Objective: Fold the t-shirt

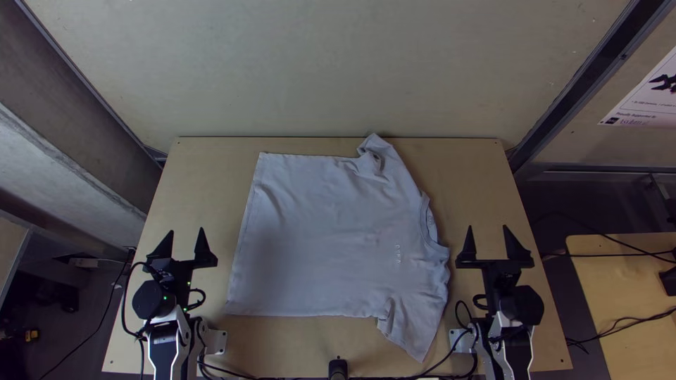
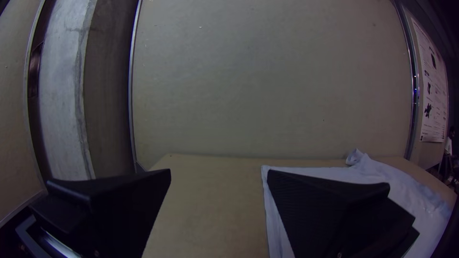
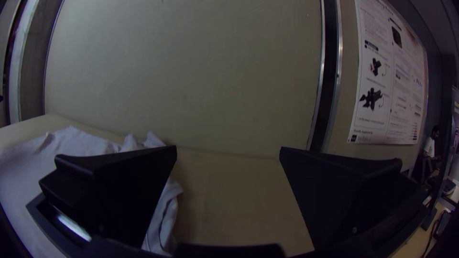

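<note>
A pale grey t-shirt (image 1: 324,236) lies spread on the table, its hem toward the left and its collar toward the right, with both sleeves somewhat creased. My left gripper (image 1: 186,243) stands open beside the hem, apart from the cloth. To the right of the collar my right gripper (image 1: 489,243) is open too, with nothing held. In the left wrist view, the left gripper (image 2: 219,179) has its fingers wide apart, and the shirt (image 2: 411,191) lies beyond one finger. In the right wrist view, the right gripper (image 3: 228,155) is spread wide, with the shirt (image 3: 28,165) partly behind one finger.
Bare wood of the table (image 1: 204,183) surrounds the shirt. A pale wall panel (image 1: 338,70) rises behind the table's far edge. Black cables (image 1: 267,378) run along the near edge, where a small dark post (image 1: 338,368) stands. Another wooden table (image 1: 627,281) is at the right.
</note>
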{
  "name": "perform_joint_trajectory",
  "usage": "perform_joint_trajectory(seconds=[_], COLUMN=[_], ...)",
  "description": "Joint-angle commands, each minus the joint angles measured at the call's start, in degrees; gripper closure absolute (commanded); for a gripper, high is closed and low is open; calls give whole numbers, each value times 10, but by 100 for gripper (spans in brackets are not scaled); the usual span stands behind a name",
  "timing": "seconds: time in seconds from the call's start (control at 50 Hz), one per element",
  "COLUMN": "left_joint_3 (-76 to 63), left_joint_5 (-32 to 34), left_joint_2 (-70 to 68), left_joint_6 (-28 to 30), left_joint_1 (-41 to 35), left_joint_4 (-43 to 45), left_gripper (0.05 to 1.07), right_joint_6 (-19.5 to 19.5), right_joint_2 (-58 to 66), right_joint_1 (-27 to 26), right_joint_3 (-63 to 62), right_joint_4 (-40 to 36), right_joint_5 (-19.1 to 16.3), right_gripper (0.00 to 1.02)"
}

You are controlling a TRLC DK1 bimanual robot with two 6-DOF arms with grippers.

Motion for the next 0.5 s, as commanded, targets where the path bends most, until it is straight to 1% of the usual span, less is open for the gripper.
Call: perform_joint_trajectory(seconds=[0.0,0.08,0.22,0.34,0.48], left_joint_3=[45,83,197,281,379], left_joint_5=[-4,-4,-4,-4,-4], left_joint_2=[32,81,220,301,385], left_joint_6=[-16,-20,-32,-38,-50], left_joint_1=[-1,-4,-8,-15,-28], left_joint_4=[22,44,39,56,59], left_gripper=[10,10,10,10,10], right_joint_6=[7,7,5,-1,-5], right_joint_2=[18,59,163,257,373], right_joint_1=[11,16,16,18,23], right_joint_3=[41,71,138,213,325], right_joint_4=[21,43,90,119,117], right_joint_5=[1,1,1,1,1], right_gripper=[4,4,4,4,4])
